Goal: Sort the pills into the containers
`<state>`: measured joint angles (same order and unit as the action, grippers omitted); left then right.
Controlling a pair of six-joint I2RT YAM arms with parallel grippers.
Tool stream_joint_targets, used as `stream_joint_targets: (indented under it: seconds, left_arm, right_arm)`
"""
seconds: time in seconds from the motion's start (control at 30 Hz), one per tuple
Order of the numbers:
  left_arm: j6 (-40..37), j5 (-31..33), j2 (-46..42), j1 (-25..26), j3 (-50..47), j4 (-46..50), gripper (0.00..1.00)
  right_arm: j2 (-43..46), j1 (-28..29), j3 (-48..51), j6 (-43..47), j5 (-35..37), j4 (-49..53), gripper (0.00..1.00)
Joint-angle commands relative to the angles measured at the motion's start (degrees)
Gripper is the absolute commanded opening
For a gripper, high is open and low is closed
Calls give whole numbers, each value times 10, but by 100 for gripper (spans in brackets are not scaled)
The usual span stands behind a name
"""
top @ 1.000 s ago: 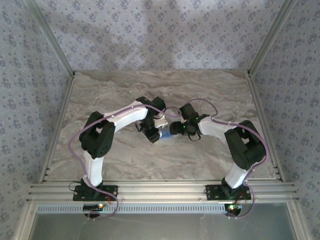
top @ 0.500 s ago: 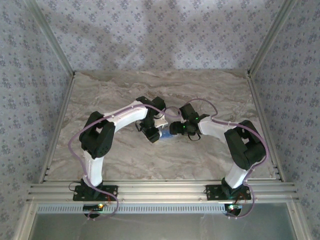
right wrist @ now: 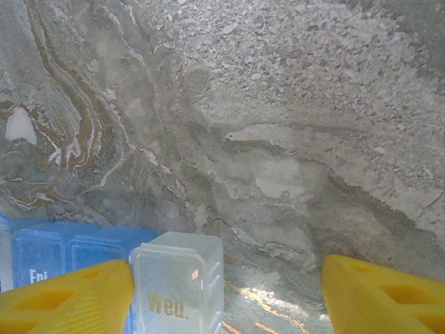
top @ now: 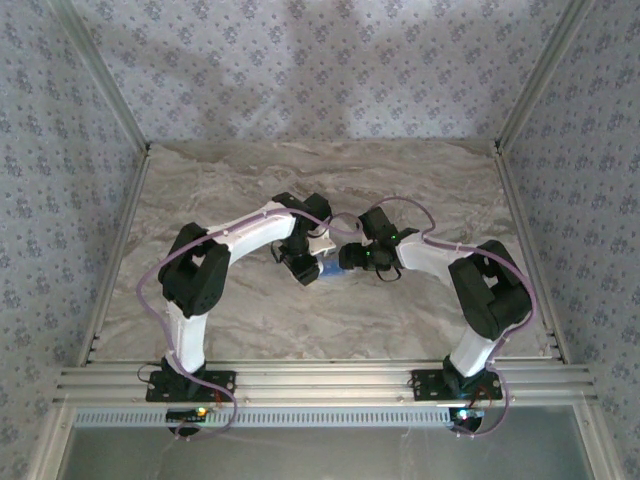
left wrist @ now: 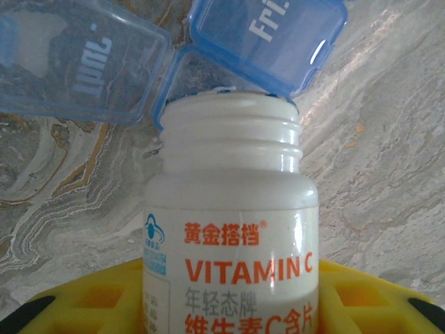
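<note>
Your left gripper (left wrist: 229, 309) clamps the white cylindrical plastic bottle with orange lettering (left wrist: 233, 229). The cap is off and the mouth is right against the translucent blue rectangular pill box (left wrist: 90, 62), just below its flipped-up Fri. lid (left wrist: 268, 35). Your right gripper (right wrist: 228, 282) is spread wide over the marbled grey table (right wrist: 278, 139), with the clear Wed. lid (right wrist: 177, 285) just beside one finger. The box lies mid-table between both grippers.

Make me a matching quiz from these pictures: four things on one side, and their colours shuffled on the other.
Things:
1. Fri. lid
2. Wed. lid
3. vitamin C bottle
4. table

Colours:
A. white with orange lettering
B. marbled grey
C. translucent blue
D. clear, nearly colourless

Pairs: 1-C, 2-D, 3-A, 4-B
</note>
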<state>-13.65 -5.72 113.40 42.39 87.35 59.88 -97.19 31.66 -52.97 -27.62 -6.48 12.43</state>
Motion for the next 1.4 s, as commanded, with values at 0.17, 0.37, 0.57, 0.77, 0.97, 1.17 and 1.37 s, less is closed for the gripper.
stream_joint_targets:
  seconds: [0.17,0.37,0.57,0.77,0.97,1.17,1.37]
  left_arm:
    - [-16,28,-16,1,12,9,0]
    - [-20,37,-17,8,8,-1,0]
    - [-30,53,-10,19,13,9,0]
    - [-34,69,-2,27,13,14,0]
    - [-37,89,-2,35,12,12,0]
    - [-40,98,-7,42,11,4,0]
    - [-45,118,-13,52,8,-5,0]
  right_arm:
    - [-20,10,-2,-6,4,27,74]
    - [-21,10,-2,-8,2,25,73]
    - [-22,10,-1,-9,0,24,73]
    - [-21,10,0,-9,0,24,73]
    - [-23,10,-1,-9,-1,23,73]
    - [-24,10,1,-9,-2,23,73]
    - [-25,10,1,-9,-2,23,73]
